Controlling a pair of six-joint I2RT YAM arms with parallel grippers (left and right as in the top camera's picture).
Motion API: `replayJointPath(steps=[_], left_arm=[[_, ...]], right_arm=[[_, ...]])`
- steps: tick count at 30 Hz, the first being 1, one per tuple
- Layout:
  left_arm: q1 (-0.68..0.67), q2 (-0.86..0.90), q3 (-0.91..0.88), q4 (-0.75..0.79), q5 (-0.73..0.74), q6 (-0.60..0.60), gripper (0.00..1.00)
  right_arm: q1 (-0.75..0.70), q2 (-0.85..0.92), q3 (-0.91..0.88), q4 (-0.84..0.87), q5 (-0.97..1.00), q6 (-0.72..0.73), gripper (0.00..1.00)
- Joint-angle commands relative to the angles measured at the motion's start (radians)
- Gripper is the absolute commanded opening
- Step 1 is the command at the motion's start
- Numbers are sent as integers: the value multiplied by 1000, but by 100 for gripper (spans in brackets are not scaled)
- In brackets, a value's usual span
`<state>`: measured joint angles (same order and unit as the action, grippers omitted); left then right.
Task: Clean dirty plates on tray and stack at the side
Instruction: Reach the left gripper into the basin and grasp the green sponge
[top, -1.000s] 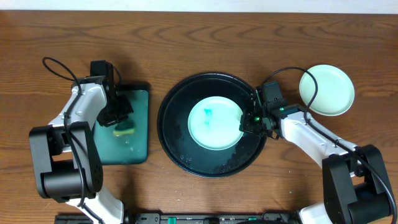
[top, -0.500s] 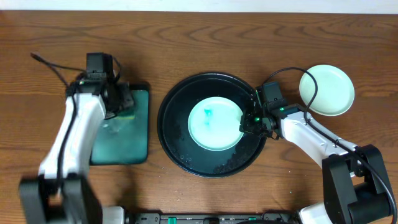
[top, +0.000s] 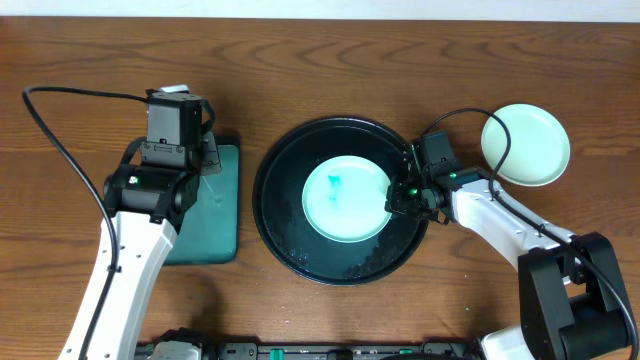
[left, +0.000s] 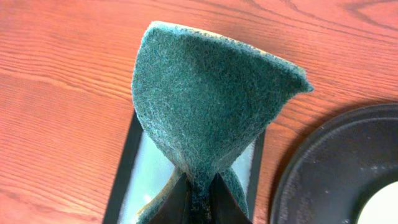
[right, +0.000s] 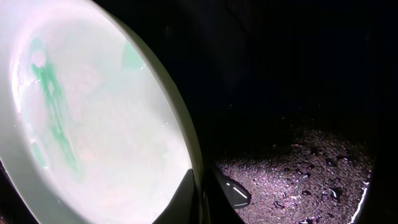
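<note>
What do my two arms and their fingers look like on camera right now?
Both match: the left arm and right arm have white shells over black joints and black wrist blocks. A thin black cable loops off each wrist. A small green light glows on the right wrist. The left gripper and right gripper have short, dark, tapered fingers.

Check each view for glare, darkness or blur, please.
Overhead: even light, sharp, wet glints on the black tray. Left wrist: the sponge fills the middle of the frame, crisp. Right wrist: tray nearly black, the smeared plate glaringly bright.
</note>
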<state>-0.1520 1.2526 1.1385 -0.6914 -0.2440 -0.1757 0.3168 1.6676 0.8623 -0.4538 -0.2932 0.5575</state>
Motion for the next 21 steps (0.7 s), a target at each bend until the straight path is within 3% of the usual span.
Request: replayJointPath(steps=[1, 15, 21], left_arm=[[-3, -18, 2, 10, -65, 31, 7], [-3, -18, 2, 12, -92, 34, 7], [-3, -4, 2, -38, 200, -27, 8]], right_arm=[[6, 6, 0, 1, -14, -17, 1], [6, 6, 0, -2, -10, -16, 1], [7, 6, 0, 1, -11, -20, 2]])
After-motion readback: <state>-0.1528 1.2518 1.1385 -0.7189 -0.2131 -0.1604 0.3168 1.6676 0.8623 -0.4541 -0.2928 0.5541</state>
